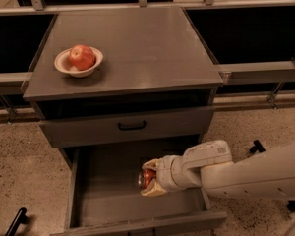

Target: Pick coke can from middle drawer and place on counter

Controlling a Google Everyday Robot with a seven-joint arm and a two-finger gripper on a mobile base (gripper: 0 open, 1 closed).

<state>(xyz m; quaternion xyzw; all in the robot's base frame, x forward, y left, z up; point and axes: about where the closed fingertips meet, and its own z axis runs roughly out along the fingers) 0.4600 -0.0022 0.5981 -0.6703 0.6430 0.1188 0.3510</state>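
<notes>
The coke can (145, 177) is small and red with a silver end facing left. It lies sideways between the fingers of my gripper (150, 178). The gripper is shut on it and holds it just above the floor of the open middle drawer (108, 191), toward the drawer's right side. My white arm (236, 173) reaches in from the lower right. The counter (137, 43) is the broad grey cabinet top above, well behind and above the gripper.
A white bowl (78, 65) with a red apple (82, 56) sits on the counter's left side. A shut drawer front with a black handle (132, 126) is right above the open drawer. Speckled floor lies on both sides. A pale metal rail runs behind.
</notes>
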